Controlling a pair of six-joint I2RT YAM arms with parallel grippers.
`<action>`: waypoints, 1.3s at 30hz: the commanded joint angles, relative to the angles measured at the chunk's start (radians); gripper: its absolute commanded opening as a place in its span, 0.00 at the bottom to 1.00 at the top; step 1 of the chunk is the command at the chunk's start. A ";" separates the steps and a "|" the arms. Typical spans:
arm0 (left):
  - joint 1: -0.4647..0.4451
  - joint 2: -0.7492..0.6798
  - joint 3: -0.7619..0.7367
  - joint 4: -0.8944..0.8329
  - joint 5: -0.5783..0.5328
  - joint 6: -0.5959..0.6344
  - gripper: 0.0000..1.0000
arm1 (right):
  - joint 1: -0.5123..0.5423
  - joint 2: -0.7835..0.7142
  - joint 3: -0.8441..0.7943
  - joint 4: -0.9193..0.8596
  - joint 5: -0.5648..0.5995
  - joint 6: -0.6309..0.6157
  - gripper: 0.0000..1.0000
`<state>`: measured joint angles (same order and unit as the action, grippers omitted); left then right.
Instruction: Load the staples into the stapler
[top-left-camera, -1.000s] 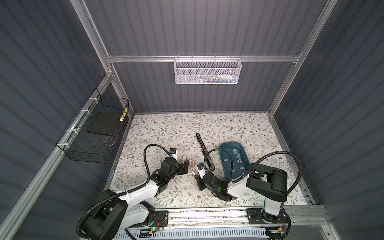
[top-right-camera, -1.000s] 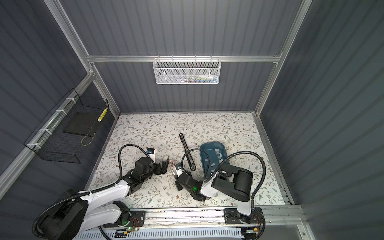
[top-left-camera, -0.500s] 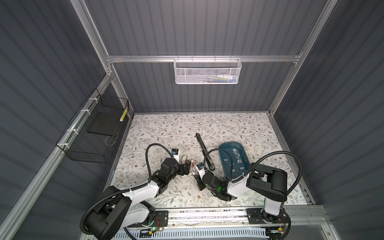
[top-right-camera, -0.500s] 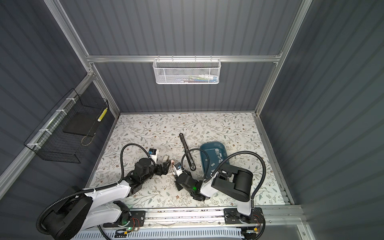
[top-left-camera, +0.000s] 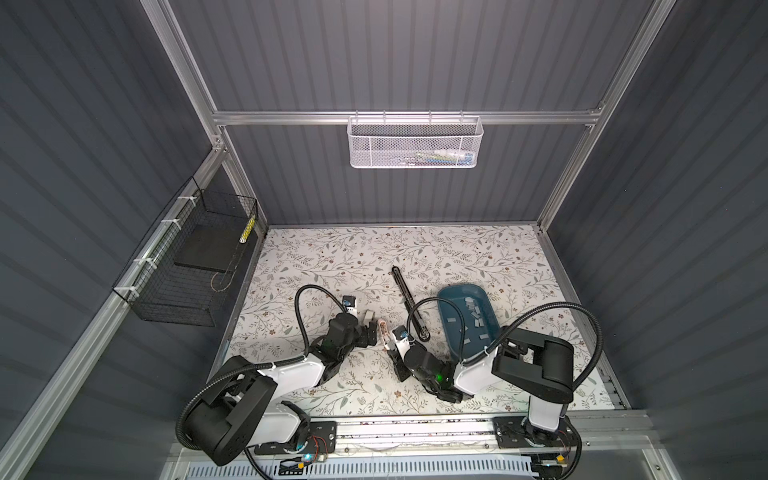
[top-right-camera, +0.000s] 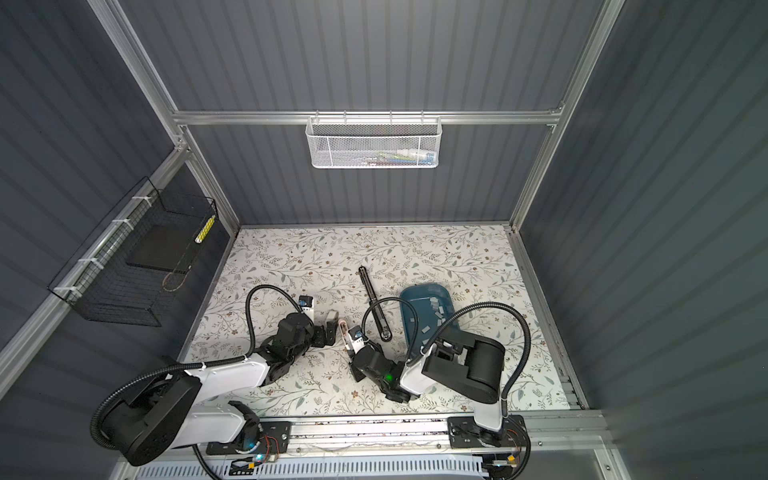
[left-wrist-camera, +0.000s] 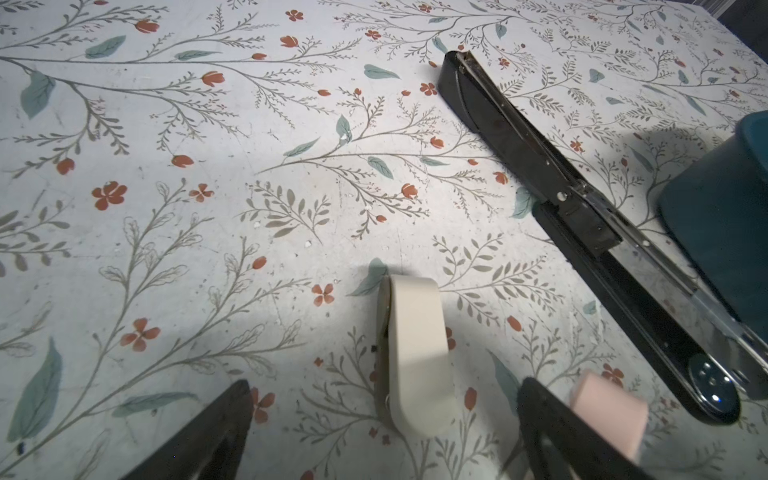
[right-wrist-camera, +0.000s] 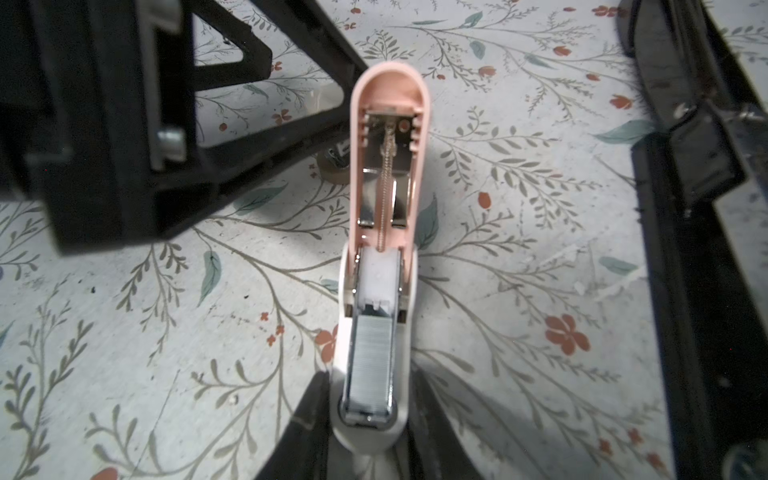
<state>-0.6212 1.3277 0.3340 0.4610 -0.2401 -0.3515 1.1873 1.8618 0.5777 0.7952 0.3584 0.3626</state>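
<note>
The left gripper (left-wrist-camera: 384, 384) stands wide open, low over the floral table (left-wrist-camera: 208, 208). Only its wrist view shows what sits between the fingers: a cream stapler (left-wrist-camera: 415, 353), lying lengthwise away from the gripper and touching neither finger. Just right of it in both top views lies the pink stapler (top-left-camera: 384, 330). Its long axis runs from the near rail toward the back wall, leaning slightly left, with the flipped-open lid at the far end. The right gripper (right-wrist-camera: 370, 399) is closed narrow on its white base. The top views cannot resolve the magazine. The right wrist view shows the staples (right-wrist-camera: 371, 361) seated in it, lengthwise along the stapler, with a white pusher just beyond them. Further right a black stapler (top-left-camera: 409, 303) lies opened flat, roughly parallel. Beyond it, a teal tray (top-left-camera: 453, 295) holds loose staples (top-left-camera: 474, 314).
</note>
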 joint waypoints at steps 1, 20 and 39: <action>-0.004 -0.011 0.016 -0.004 -0.017 -0.014 1.00 | 0.010 0.032 -0.002 -0.057 -0.014 0.004 0.16; -0.005 -0.006 -0.116 0.300 0.217 0.155 1.00 | 0.010 0.013 0.014 -0.085 0.018 0.027 0.25; -0.022 0.005 -0.181 0.435 0.240 0.183 0.99 | 0.029 -0.242 -0.010 -0.235 0.060 0.052 0.53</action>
<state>-0.6361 1.3205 0.1558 0.8623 -0.0147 -0.1928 1.2045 1.6745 0.5869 0.6067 0.3836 0.4118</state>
